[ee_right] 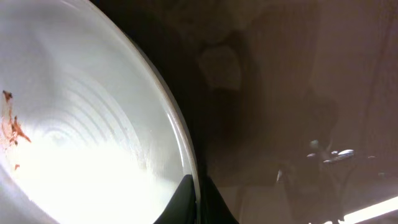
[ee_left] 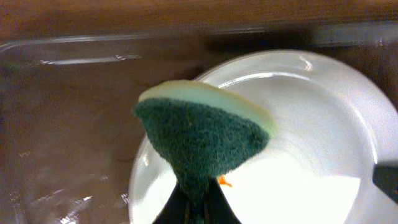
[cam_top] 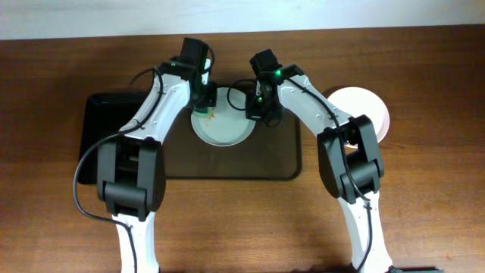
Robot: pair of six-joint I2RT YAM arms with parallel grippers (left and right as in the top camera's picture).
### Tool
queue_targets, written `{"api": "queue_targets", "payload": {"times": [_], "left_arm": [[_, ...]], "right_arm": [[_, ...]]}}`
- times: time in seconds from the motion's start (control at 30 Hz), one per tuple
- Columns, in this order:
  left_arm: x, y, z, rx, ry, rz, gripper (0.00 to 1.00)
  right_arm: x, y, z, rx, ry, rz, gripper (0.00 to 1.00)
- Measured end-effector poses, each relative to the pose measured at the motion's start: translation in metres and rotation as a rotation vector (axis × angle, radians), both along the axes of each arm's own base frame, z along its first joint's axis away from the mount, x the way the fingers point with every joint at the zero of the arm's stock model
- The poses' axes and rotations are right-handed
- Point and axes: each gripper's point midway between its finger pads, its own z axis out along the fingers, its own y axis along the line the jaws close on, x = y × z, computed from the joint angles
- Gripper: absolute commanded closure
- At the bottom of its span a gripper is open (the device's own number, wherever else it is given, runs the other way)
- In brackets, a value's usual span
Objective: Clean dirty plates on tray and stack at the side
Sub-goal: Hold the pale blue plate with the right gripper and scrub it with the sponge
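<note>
Holding sponge (ee_left: 202, 134) tight in L fingers (ee_left: 176, 210), over dirty plate (ee_left: 311, 124) on tray (cam_top: 227, 163), to scrub off orange smear (ee_left: 224, 182); pinching plate rim w/ R fingers (ee_right: 176, 205) so no sliding; 1 more plate (cam_top: 367, 106) on bench (cam_top: 424, 68) at R, prob. start of stack

brown wooden table (cam_top: 424, 61), glossy black tray (cam_top: 102, 129) toward its left, green yellow-backed sponge (ee_left: 202, 137)

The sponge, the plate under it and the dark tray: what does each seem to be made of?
The sponge looks like soft pale yellow foam with a rough green fibre scouring layer; its surface is fuzzy and matte. The plate is probably glazed ceramic or hard plastic: white, smooth, with bright glare. The tray is likely plastic, dark brown and glossy, since it shows reflections.
</note>
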Motion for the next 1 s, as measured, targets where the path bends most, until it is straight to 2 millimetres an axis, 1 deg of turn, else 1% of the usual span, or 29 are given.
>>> {"api": "queue_targets", "payload": {"times": [0.1, 0.27, 0.33, 0.43, 0.47, 0.5, 0.53, 0.57, 0.6, 0.67, 0.73, 0.77, 0.8, 0.87, 0.9, 0.93, 1.0], "left_arm": [[-0.013, -0.006, -0.020, -0.015, 0.032, -0.087, 0.99], [-0.026, -0.009, -0.032, -0.008, 0.062, -0.213, 0.99], [-0.025, -0.013, -0.031, -0.021, 0.050, -0.261, 0.99], [-0.017, -0.017, -0.030, -0.032, 0.010, -0.277, 0.99], [-0.018, -0.018, -0.034, -0.034, 0.018, -0.277, 0.99], [-0.024, -0.018, -0.042, -0.050, 0.056, -0.276, 0.99], [-0.031, -0.020, -0.042, -0.065, 0.086, -0.279, 0.99], [-0.044, -0.020, -0.043, -0.095, 0.147, -0.277, 0.99], [-0.049, -0.020, -0.043, -0.116, 0.172, -0.274, 0.99], [-0.066, -0.018, -0.041, -0.178, 0.256, -0.261, 0.99], [-0.068, -0.014, -0.041, -0.223, 0.278, -0.244, 0.99], [-0.066, -0.013, -0.040, -0.233, 0.270, -0.241, 0.99], [-0.056, -0.012, -0.040, -0.240, 0.231, -0.240, 0.99], [-0.020, -0.014, -0.038, -0.255, 0.079, -0.252, 0.99], [-0.009, -0.016, -0.035, -0.257, 0.030, -0.258, 0.99], [0.000, -0.018, -0.032, -0.258, -0.012, -0.264, 0.99], [0.007, -0.019, -0.031, -0.257, -0.041, -0.266, 0.99]], "right_arm": [[-0.005, 0.008, 0.000, 0.044, 0.022, 0.027, 0.96], [-0.006, 0.008, 0.000, 0.054, 0.024, 0.040, 0.96], [-0.006, 0.008, 0.000, 0.054, 0.024, 0.041, 0.96], [-0.006, 0.008, 0.000, 0.053, 0.024, 0.041, 0.96], [-0.006, 0.008, 0.000, 0.053, 0.024, 0.041, 0.96], [-0.006, 0.008, 0.000, 0.053, 0.026, 0.040, 0.96], [-0.007, 0.008, 0.000, 0.052, 0.027, 0.042, 0.96], [-0.008, 0.008, 0.000, 0.051, 0.031, 0.045, 0.96], [-0.008, 0.008, 0.000, 0.050, 0.031, 0.048, 0.96], [-0.008, 0.008, 0.000, 0.050, 0.030, 0.048, 0.96], [-0.008, 0.008, 0.000, 0.053, 0.030, 0.049, 0.96], [-0.008, 0.008, 0.000, 0.054, 0.030, 0.049, 0.96], [-0.006, 0.008, 0.000, 0.055, 0.026, 0.045, 0.96], [-0.005, 0.007, 0.000, 0.054, 0.023, 0.039, 0.96], [-0.005, 0.007, 0.000, 0.053, 0.024, 0.037, 0.96], [-0.005, 0.007, 0.000, 0.053, 0.023, 0.038, 0.96], [-0.005, 0.007, 0.000, 0.054, 0.023, 0.037, 0.96]]}}
